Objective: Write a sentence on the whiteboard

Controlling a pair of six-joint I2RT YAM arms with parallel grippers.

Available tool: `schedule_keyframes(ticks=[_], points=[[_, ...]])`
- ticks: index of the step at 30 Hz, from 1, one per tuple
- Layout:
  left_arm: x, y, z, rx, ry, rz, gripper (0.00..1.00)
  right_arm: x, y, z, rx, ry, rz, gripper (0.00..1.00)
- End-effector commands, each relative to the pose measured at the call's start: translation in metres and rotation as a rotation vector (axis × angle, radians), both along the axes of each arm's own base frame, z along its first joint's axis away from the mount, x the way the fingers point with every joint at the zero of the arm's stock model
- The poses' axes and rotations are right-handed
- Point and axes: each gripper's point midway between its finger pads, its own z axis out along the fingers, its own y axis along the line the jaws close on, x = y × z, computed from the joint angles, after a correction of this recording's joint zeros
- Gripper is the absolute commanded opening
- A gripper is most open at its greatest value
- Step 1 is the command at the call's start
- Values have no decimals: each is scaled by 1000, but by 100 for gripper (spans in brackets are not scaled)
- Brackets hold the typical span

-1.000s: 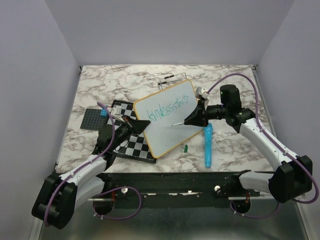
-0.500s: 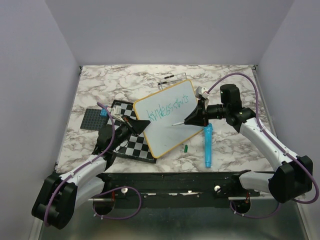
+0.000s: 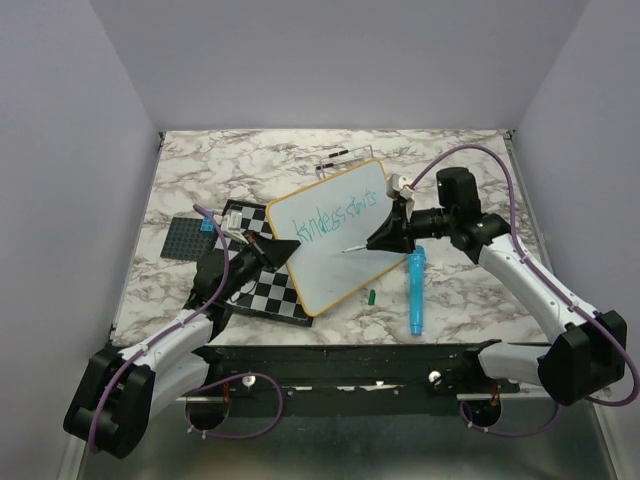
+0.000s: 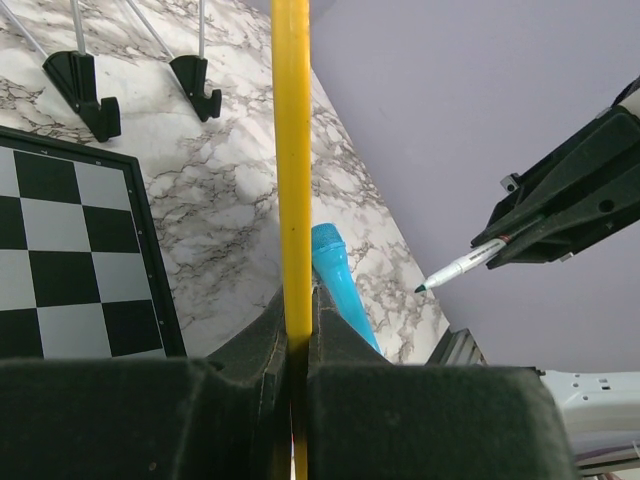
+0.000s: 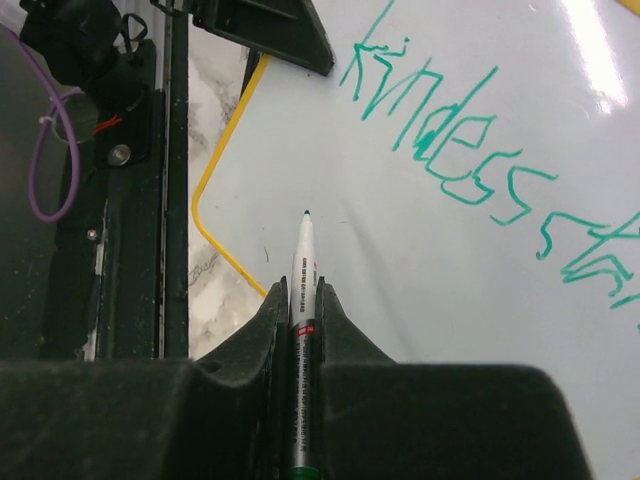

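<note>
Marble-look table [image 3: 200,160] with the whiteboard [image 3: 335,270] sitting roughly in the middle, turned at an angle, its left part held up well above a black-and-white checkered board [image 3: 262,292]. There's a dark grey plate [image 3: 183,238] further left, and a little wire stand [image 3: 336,157] just behind the whiteboard. The left gripper [image 4: 297,325] is pinched tight on the whiteboard's yellow frame at the left edge. The right gripper [image 5: 297,300] is clamped on a white pen [image 5: 303,250], which points down at the blank lower half of the whiteboard. Can't tell if the tip is actually touching the surface. The sentence [image 5: 450,160] is in green along the upper half, and what I can read is "kindess starts", one line running up toward the far right corner. A chunky blue marker-looking thing [image 3: 414,292] lies on the table just right of the whiteboard's near edge, and a tiny green cap [image 3: 371,296] sits between it and the frame.
</note>
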Motion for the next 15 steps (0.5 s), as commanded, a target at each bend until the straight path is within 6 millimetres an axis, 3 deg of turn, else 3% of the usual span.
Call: schedule_keyframes(ticks=[1, 8, 15], points=[[2, 2, 50, -92, -155, 20, 0, -3, 12, 11, -48, -104, 37, 1], [4, 3, 49, -95, -147, 30, 0, -24, 44, -1, -136, -186, 136, 1], [4, 4, 51, -108, -139, 37, 0, -16, 52, -3, -164, -226, 84, 1]])
